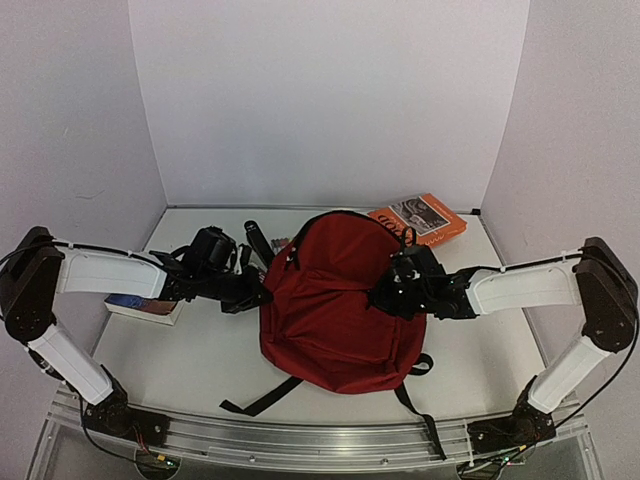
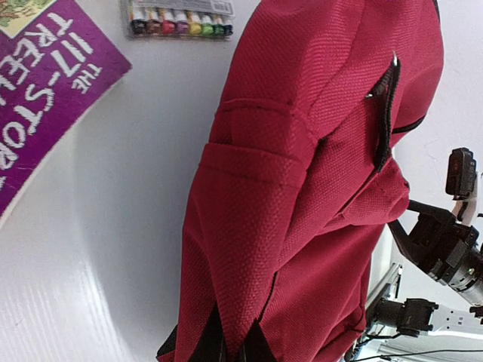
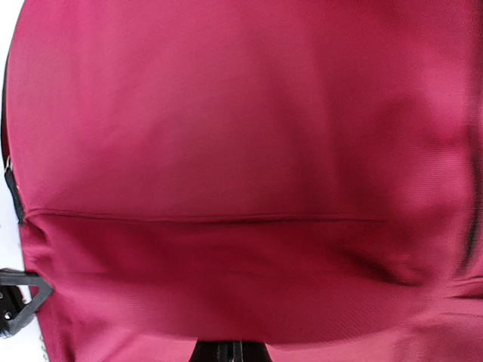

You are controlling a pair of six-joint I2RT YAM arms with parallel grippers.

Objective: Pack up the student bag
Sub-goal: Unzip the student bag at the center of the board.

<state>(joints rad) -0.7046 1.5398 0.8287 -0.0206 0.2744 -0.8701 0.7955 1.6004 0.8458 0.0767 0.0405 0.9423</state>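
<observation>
**Ana:** From above, the student bag lies mid-table, its top toward the far edge. The left gripper sits at its left flank and the right gripper at its right shoulder, both clenched.

**Ben:** I can't tell if the main zip is open. If it isn't, tugging would only drag the bag, perhaps into the orange book at the far right corner.

**Ana:** In the left wrist view, the fingers seem to pinch a thin fold of red cloth. The purple book and the markers lie beyond it.

**Ben:** So little cloth could slip free under load.

**Ana:** The right wrist view is all red fabric. The fingertips are pressed together against it, but I can't tell if any cloth is caught.

**Ben:** If none is, a one-sided pull would twist the bag rather than spread it.
</observation>
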